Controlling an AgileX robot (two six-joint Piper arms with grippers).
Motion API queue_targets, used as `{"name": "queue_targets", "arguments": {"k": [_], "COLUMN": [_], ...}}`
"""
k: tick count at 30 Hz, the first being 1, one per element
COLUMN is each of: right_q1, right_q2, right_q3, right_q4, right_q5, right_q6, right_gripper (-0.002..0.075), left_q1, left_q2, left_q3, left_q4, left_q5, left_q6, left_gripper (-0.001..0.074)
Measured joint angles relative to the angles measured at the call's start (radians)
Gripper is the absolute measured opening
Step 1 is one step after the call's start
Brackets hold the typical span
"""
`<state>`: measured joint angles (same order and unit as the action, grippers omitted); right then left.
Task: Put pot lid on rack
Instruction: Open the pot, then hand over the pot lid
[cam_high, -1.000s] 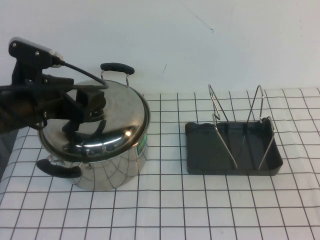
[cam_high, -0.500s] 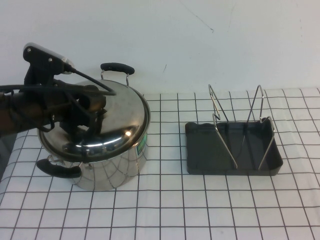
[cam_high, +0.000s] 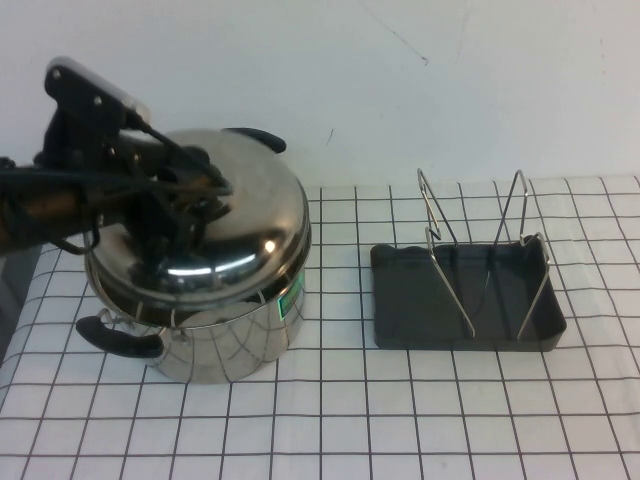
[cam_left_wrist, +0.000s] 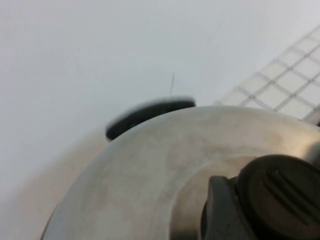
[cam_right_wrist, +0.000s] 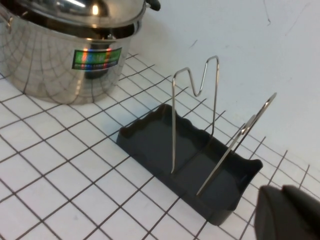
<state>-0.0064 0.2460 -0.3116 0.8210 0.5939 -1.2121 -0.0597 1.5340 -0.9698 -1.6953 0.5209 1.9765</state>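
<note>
The pot lid (cam_high: 235, 215), shiny steel and domed, hangs tilted just above the steel pot (cam_high: 230, 335) at the left. My left gripper (cam_high: 175, 195) is shut on the lid's black knob (cam_left_wrist: 280, 200), which also shows in the left wrist view against the lid (cam_left_wrist: 140, 165). The rack (cam_high: 410, 300), wire loops on a dark grey tray, stands empty at the right. In the right wrist view the rack (cam_right_wrist: 150, 137) lies in front of my right gripper (cam_right_wrist: 287, 215), which is shut, empty and out of the high view. The pot (cam_right_wrist: 65, 55) is beyond it.
The pot's black side handles stick out at front left (cam_high: 120, 335) and at the back (cam_high: 262, 138). White checked cloth (cam_high: 340, 420) covers the table. A bare white wall (cam_high: 400, 80) rises behind.
My left gripper has closed on the knob and lifted the lid off the pot. The lid now sits higher and tilted, and the pot rim shows beneath it.
</note>
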Motion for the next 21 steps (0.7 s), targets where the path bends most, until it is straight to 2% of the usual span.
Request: {"name": "queue_targets", "arguments": {"k": [3, 5, 8, 12, 15, 18, 21], "right_q1": [0.0, 0.0, 0.0, 0.0, 0.0, 0.0, 0.0], "right_q2": [0.0, 0.002, 0.002, 0.002, 0.002, 0.002, 0.002], "right_q3": [0.0, 0.0, 0.0, 0.0, -0.01, -0.036, -0.059], "right_q4": [0.027, 0.107, 0.359, 0.729, 0.832, 0.86, 0.866], "right_q5": [-0.039, -0.089, -0.149, -0.136, -0.085, -0.01, 0.05], "right_q6": [0.0, 0.0, -0.019, -0.087, -0.08, -0.01, 0.132], "right_gripper": [-0.0003, -0.0003, -0.0003, -0.0003, 0.0011, 0.0101, 0.0307], "left_q1": [0.0, 0.0, 0.0, -0.007, -0.044, -0.109, -0.201], "left_q2": [-0.052, -0.088, -0.138, -0.174, -0.182, -0.185, -0.185], "left_q3": [-0.025, -0.039, -0.066, -0.107, -0.136, -0.153, -0.169], "left_q4": [0.002, 0.004, 0.009, 0.015, 0.024, 0.035, 0.04], "left_q5": [0.008, 0.029, 0.134, 0.369, 0.487, 0.534, 0.539], "left_q6": [0.0, -0.01, -0.084, -0.216, -0.285, -0.311, -0.308], "left_gripper": [0.0335, 0.0335, 0.0335, 0.0335, 0.0335, 0.0335, 0.0335]}}
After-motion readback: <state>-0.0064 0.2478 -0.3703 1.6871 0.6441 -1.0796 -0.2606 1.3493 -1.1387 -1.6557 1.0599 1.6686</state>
